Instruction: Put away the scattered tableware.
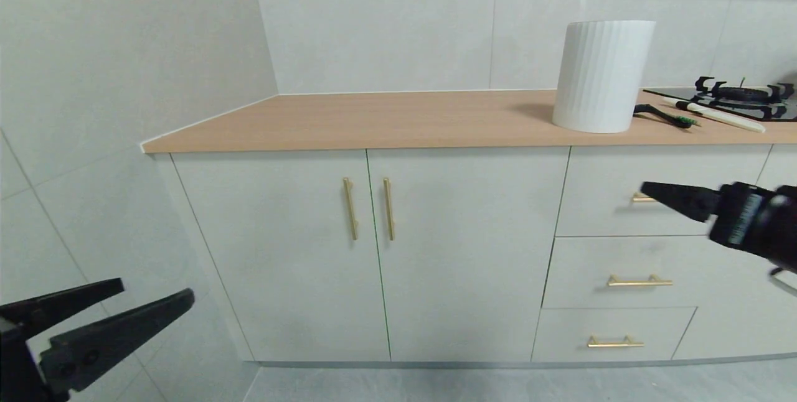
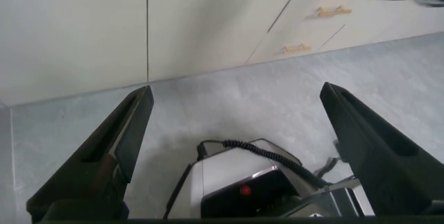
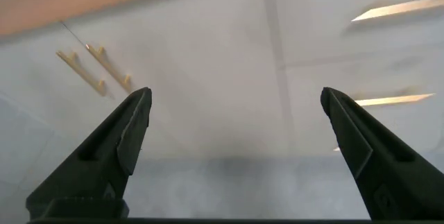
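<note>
**While the tableware is lying on the counter (image 1: 373,119), both grippers are gaping open**

Where the wall is meeting the floor on the far left, the left gripper (image 1: 155,290) is hanging low. Its two fingers are standing wide apart, and nothing is sitting between them. In its wrist view it is pointing down at the grey floor (image 2: 291,106).

Next come two doors (image 1: 280,252) under the counter. Their thin gold handles (image 1: 350,208) are standing side by side.

Farther right, a tall white pot (image 1: 603,75) is standing upright on the counter. A black tool (image 1: 666,116) is lying just beside the pot. A long white tool (image 1: 716,114) is lying next to the black one, near the stove (image 1: 744,94).

Under those, three drawers (image 1: 585,271) are sitting one above the other. The right gripper (image 1: 650,190) is hanging in front of the top one, and its tip is covering part of that drawer's gold handle. Its wrist view is showing the fingers (image 3: 125,134) spread wide and gripping nothing.
</note>
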Motion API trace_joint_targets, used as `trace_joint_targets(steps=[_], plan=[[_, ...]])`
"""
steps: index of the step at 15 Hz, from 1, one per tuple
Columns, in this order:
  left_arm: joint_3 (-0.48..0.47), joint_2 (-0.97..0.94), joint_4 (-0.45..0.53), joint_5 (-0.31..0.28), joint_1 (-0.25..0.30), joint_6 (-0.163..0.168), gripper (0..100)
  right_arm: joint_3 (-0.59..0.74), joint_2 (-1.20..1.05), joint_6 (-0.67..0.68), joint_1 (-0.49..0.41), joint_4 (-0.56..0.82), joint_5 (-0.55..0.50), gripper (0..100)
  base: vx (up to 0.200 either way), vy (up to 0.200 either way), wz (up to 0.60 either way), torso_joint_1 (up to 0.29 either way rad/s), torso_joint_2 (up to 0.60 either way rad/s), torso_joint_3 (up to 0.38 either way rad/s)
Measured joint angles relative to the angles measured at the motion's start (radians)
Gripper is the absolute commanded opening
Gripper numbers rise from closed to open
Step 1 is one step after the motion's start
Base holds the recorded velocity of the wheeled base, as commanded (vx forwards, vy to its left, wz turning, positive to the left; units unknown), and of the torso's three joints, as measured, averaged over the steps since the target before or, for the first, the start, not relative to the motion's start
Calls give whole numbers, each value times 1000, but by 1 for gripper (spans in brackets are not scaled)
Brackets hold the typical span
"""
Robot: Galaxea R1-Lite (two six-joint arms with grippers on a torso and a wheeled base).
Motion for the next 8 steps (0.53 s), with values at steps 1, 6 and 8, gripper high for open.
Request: trace_joint_targets(steps=[1, 6, 8], plan=[[30, -54, 4, 10, 12, 18, 100, 59, -117, -63, -9, 7, -14, 100, 0, 0, 0, 0, 0, 0], [155, -425, 119, 21, 113, 58, 100, 244, -679, -339, -164, 179, -55, 100, 0, 0, 0, 0, 0, 0], [195, -569, 188, 21, 193, 68, 100, 256, -874, -398, -250, 352, -74, 100, 0, 0, 0, 0, 0, 0]])
